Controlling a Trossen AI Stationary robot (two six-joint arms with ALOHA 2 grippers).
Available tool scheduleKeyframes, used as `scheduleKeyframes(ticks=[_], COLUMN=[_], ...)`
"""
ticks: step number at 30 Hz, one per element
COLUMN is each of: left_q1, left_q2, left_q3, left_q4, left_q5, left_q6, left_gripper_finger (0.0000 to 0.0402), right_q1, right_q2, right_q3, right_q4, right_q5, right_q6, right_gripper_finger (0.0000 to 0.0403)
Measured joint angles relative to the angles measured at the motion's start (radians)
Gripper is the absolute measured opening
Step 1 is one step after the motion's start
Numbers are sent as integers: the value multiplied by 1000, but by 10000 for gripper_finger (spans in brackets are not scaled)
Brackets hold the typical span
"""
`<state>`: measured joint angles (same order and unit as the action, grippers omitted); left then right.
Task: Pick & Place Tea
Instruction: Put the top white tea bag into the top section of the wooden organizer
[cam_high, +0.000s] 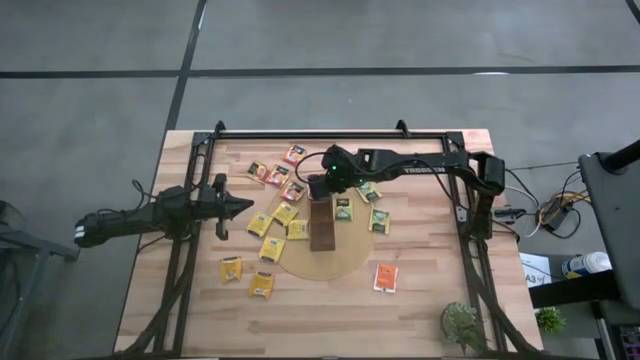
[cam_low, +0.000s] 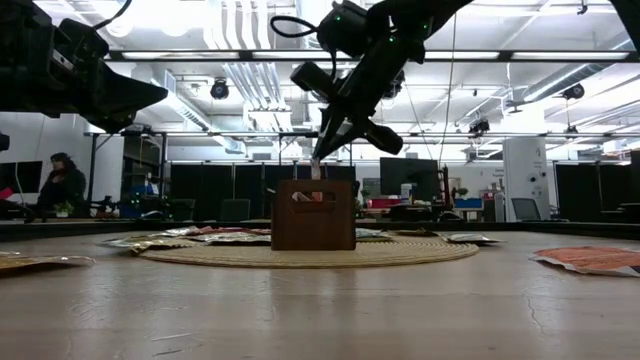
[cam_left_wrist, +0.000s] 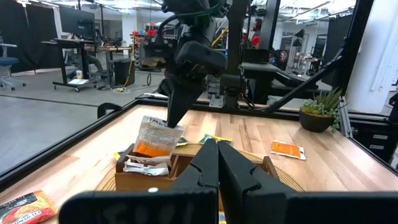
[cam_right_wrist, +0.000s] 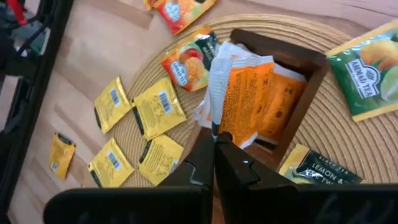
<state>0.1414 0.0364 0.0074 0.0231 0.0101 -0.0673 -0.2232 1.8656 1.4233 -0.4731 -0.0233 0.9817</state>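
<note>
orange tea sachet, crinkled, pinched by right gripper over tray

Bright strip lights are glaring from the ceiling over a grey floor crossed by dark lines, while a person is sitting among desks and monitors behind the table.
</note>
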Motion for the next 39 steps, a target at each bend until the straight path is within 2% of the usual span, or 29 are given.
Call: scheduleKeyframes(ticks=[21,35,39], left_q1=[0,0,0], left_q2=[0,0,0], left_q3=[0,0,0], left_q4=[0,0,0], left_q5=[0,0,0], left_q6=[0,0,0], left_gripper_finger=[0,0,0], right_q1=[-4,-4,1], right_q2=[1,1,0], right_q3=[-35,-42,-43], right_q4=[11,44,43], right_q5=[60,53,52], right_q6=[116,116,56], right_gripper_finger=[12,116,133])
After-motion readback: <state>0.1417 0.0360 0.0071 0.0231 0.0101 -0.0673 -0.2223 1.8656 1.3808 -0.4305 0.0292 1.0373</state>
